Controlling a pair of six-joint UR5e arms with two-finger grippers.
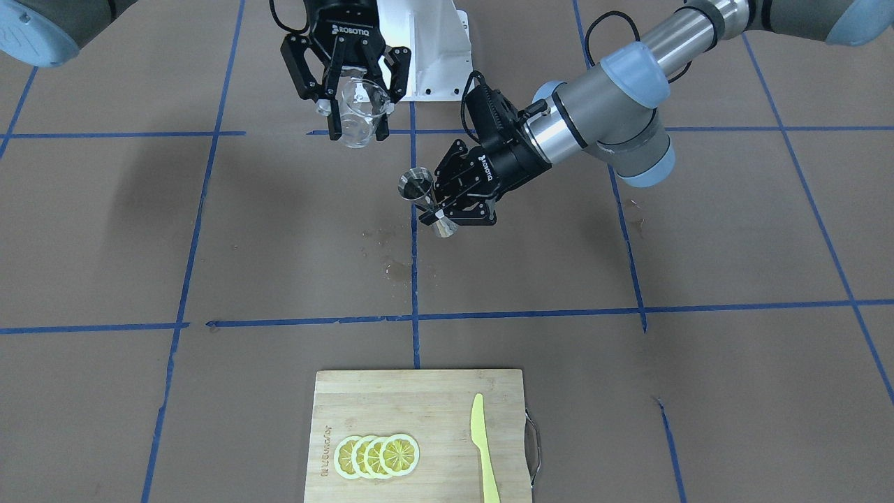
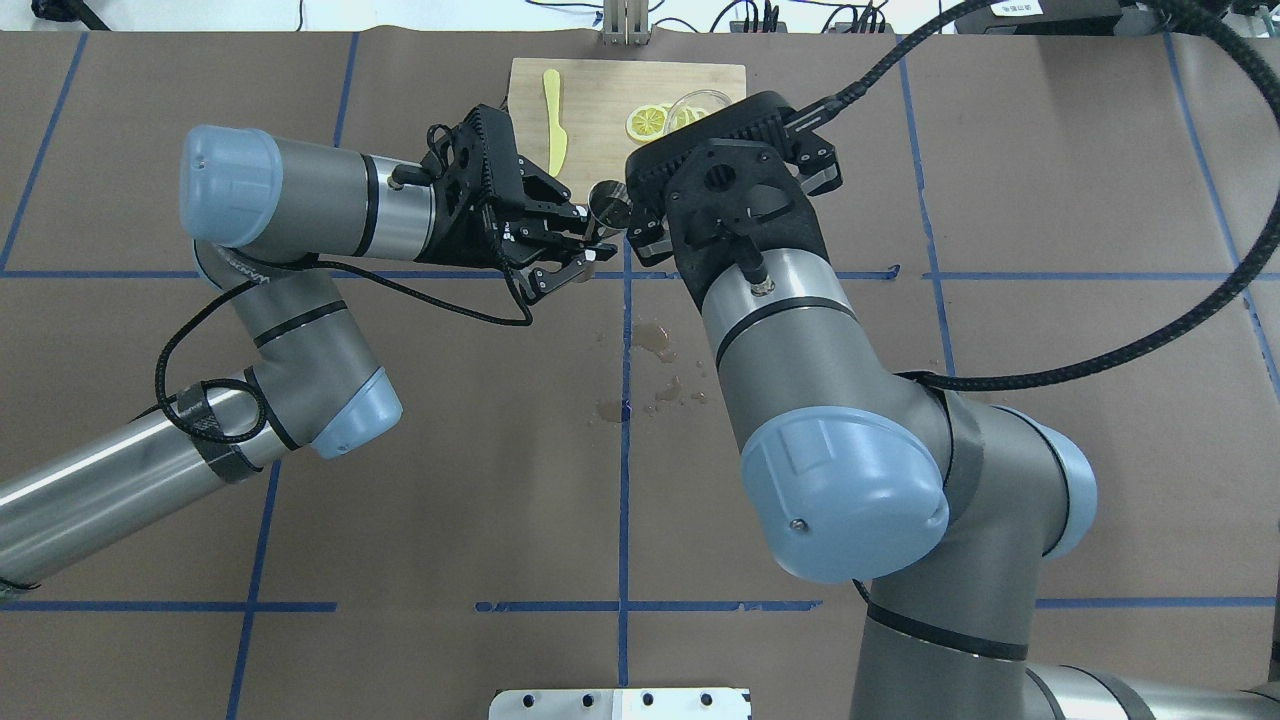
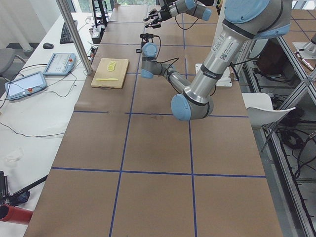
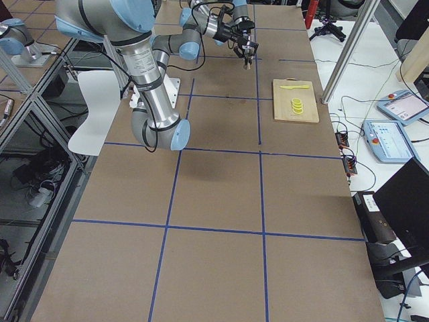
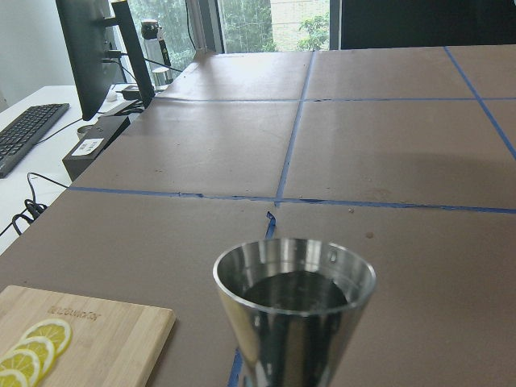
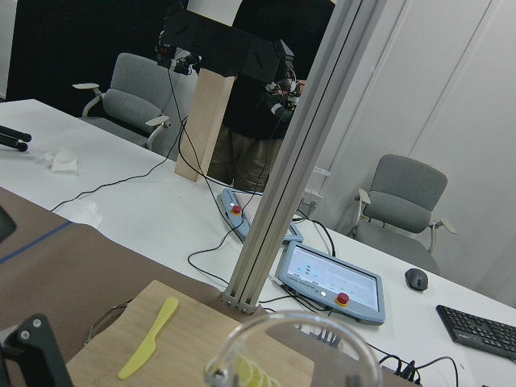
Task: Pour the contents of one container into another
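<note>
Left hand (image 1: 433, 207) clamped on steel jigger (image 1: 418, 187) with dark liquid inside, right hand (image 1: 359, 130) gripping glass cup (image 1: 363, 103) near the jigger, wet spots (image 1: 398, 270) on worktop (image 1: 209, 244) below the jigger

A robotics laboratory set up for bench trials; two grey jointed robot arms with pale blue joint caps, the left arm (image 2: 300, 200) and the right arm (image 2: 850, 450), reach over a long table covered in brown paper (image 1: 279, 230) and marked into squares with blue tape (image 1: 415, 335); a square aluminium post (image 6: 294, 153) rises at the table's edge; alongside runs a white bench (image 3: 29, 113) strewn with black cables, bearing a grey touch-screen pendant with a red stop button (image 6: 330, 284), a black keyboard (image 6: 480, 330) and a dark mouse (image 6: 416, 279); a grey padded office chair (image 6: 403, 201) stands behind; a black monitor (image 5: 85, 48) sits near large windows (image 5: 242, 24) with trees outside.
</note>
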